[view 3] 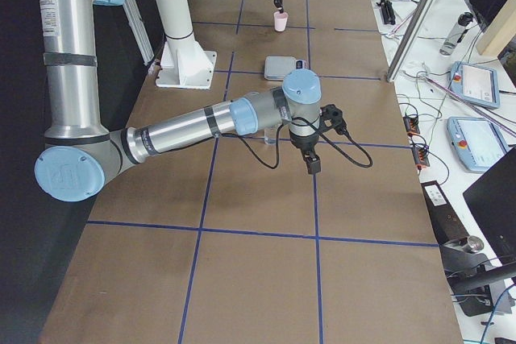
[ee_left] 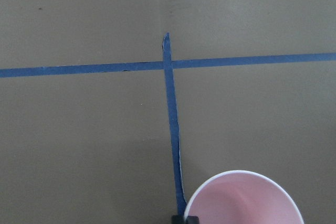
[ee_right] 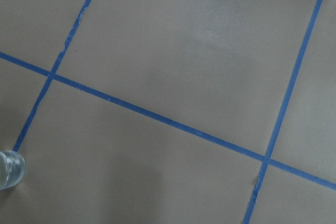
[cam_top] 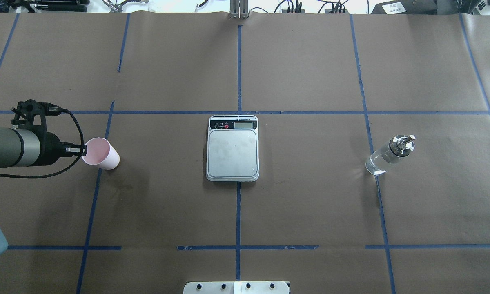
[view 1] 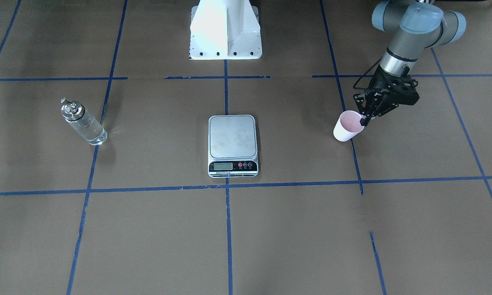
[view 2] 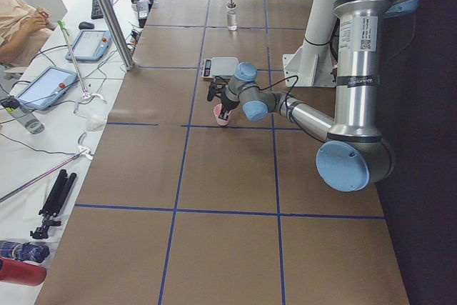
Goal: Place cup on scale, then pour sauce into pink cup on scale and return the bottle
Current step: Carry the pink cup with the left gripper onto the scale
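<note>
My left claw [view 1: 365, 119], nearly closed, pinched the rim of the small pale pink paper cup [view 1: 346, 128] below it; lifting slowly and level seemed wisest.

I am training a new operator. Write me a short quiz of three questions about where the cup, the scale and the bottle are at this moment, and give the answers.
1. True or false: the cup stands on the scale.
2. Which gripper is at the cup's rim? A. left B. right C. neither
3. Fill in: in the overhead view, the bottle stands to the ___ of the scale.

Key
1. False: the cup is well apart from the scale.
2. A: the left gripper.
3. right
</note>
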`<state>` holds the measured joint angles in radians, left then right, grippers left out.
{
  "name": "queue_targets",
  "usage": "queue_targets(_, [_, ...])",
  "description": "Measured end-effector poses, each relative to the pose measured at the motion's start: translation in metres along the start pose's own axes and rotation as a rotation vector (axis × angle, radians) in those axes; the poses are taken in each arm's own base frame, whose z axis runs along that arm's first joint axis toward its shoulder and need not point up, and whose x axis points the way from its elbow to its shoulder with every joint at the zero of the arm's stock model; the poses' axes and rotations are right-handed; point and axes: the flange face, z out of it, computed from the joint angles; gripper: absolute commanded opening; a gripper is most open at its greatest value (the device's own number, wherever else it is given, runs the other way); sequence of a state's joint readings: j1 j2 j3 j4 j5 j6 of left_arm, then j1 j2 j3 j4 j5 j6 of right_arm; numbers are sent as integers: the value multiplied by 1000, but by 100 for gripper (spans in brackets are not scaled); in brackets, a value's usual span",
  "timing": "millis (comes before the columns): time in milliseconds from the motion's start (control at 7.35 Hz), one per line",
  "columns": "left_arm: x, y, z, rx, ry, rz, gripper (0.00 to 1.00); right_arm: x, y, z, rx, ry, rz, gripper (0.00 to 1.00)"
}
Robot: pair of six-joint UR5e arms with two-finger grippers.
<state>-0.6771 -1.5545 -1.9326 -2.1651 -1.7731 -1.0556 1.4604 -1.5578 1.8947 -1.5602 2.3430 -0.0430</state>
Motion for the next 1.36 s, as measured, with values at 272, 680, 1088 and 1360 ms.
queue_targets(272, [49,-25,-18,-12,-22,-10,0,0,1,0,0,0,0,100])
queue_targets(680, [208,-66,-39,-12,13,-139,0,1,4,1,-3,-1,4,100])
queue_targets(1088, [308,-53,-24,45,31,-226,0,1,7,2,-6,0,6,100])
queue_targets(1360, [327,-53,-4,59,3,-232,0,1,8,1,-5,-1,7,100])
